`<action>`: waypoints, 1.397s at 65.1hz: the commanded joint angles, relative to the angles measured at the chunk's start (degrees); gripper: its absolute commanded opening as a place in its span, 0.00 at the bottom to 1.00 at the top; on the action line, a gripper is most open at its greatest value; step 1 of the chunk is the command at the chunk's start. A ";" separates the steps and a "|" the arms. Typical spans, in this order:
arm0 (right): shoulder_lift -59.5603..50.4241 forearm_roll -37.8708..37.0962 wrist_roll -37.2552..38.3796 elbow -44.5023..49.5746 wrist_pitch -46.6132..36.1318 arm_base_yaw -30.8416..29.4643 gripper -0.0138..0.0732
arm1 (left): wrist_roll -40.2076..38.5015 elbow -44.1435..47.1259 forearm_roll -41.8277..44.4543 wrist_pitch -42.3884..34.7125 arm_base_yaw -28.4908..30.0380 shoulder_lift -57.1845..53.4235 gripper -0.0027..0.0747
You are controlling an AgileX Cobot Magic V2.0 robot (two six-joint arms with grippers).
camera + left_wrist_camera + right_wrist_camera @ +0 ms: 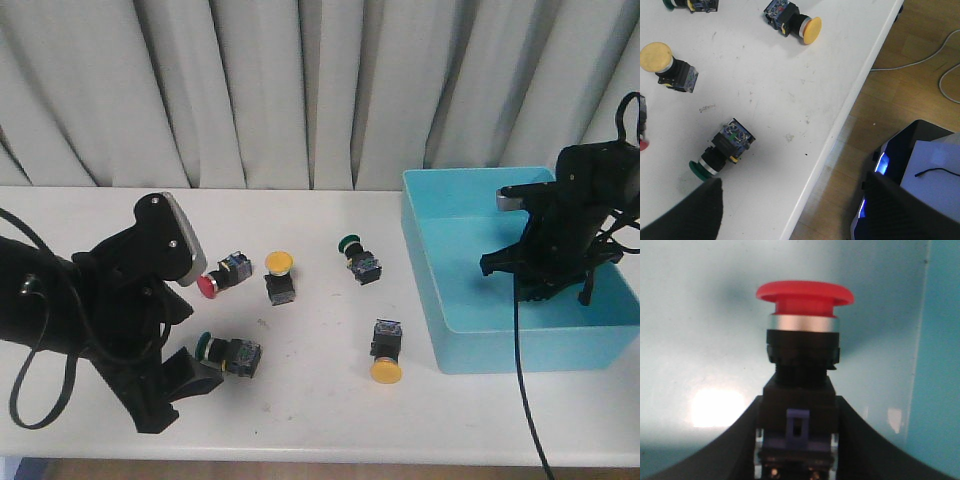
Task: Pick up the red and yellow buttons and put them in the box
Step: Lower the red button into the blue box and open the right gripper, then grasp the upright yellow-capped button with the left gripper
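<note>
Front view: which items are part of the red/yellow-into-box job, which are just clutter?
Job:
- red button on table
- upright yellow button
- yellow button near box
- red button held in right gripper, over the box
- turquoise box

Just lying about:
- green button by left gripper
- far green button

The box [440, 300] sits at the table's [320, 400] three o'clock side. Five buttons lie scattered left of it: one [360, 257] nearest the box at twelve o'clock, another [386, 354] at six. Two [279, 275] lie mid-table; the last [228, 353] is nearest the left gripper [165, 405]. The right gripper [545, 285] hangs inside the box.
</note>
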 commanded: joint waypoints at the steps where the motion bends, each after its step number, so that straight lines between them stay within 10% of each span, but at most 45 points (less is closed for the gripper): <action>1: -1.89 -0.89 0.06 -2.47 0.07 -0.06 0.47 | -0.58 -1.82 -1.45 -1.91 -0.26 -1.45 0.75; 26: -1.38 -0.75 -0.31 -2.81 0.88 -0.06 0.68 | -0.58 -1.82 -1.45 -1.91 -0.26 -1.45 0.75; 52: -17.91 7.91 -7.48 -2.16 4.25 3.92 0.66 | -0.57 -1.82 -1.45 -3.23 -0.26 -1.45 0.75; 91: -53.92 8.40 -10.89 31.22 -9.65 24.74 0.62 | -0.93 -2.04 -1.26 -12.27 -0.07 2.15 0.75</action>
